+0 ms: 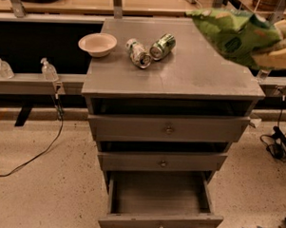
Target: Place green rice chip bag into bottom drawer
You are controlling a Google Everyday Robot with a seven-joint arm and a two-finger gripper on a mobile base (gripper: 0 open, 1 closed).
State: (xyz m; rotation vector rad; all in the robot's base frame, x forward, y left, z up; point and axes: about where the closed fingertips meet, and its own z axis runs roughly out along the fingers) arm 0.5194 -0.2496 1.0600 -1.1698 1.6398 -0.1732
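The green rice chip bag [232,36] is crinkly bright green with a darker oval logo. It hangs in the air above the cabinet's back right corner. My gripper [279,43] comes in from the right edge with pale fingers and is shut on the bag's right end. The bottom drawer [158,220] is pulled open at the foot of the grey cabinet, and its grey box shows nothing inside. The two upper drawers [168,130] are pushed in.
On the cabinet top [192,75] lie two green-and-silver cans [150,48] and a pale bowl [97,43]. Two small bottles [49,70] stand on the rail at left. Cables lie on the floor at left and right.
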